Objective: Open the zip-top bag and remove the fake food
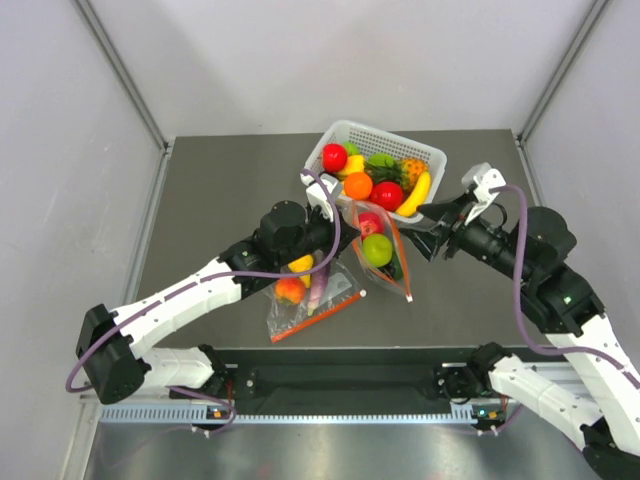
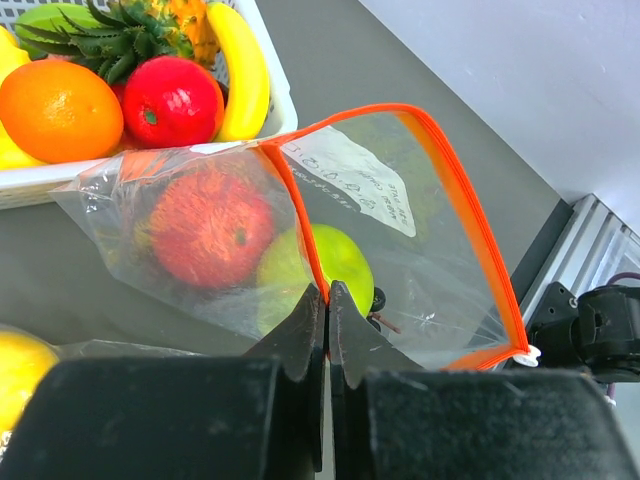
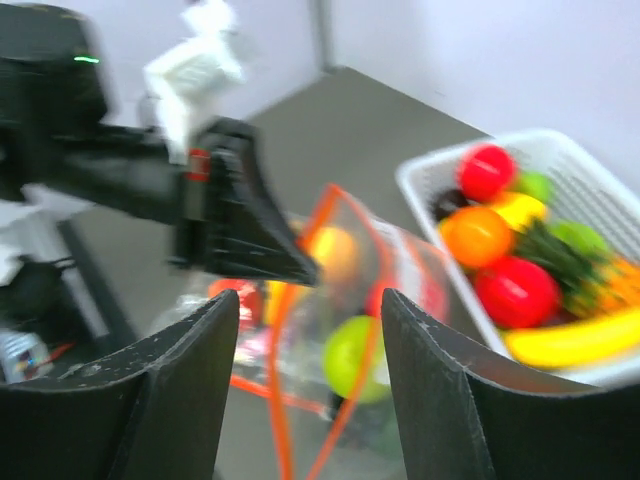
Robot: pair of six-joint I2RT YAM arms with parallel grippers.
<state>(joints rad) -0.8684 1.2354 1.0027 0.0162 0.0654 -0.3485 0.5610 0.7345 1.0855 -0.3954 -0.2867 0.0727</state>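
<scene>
The zip-top bag (image 1: 385, 262) lies in front of the basket with its orange-red zip strip (image 2: 470, 215) spread into an open loop. Inside it I see a red apple (image 2: 208, 226), a light-green pear (image 2: 338, 262) and a dark bit of grape bunch (image 2: 378, 300). My left gripper (image 2: 327, 292) is shut on one side of the zip strip and holds the mouth up; in the top view it (image 1: 340, 222) is at the bag's left edge. My right gripper (image 3: 310, 300) is open and empty, facing the bag's mouth from the right (image 1: 426, 234), not touching it.
A white basket (image 1: 432, 158) with banana, orange, apples and a pineapple stands just behind the bag, and also shows in the left wrist view (image 2: 60, 182) and the right wrist view (image 3: 575, 160). A second clear bag (image 1: 305, 292) with lemon and eggplant lies under the left arm.
</scene>
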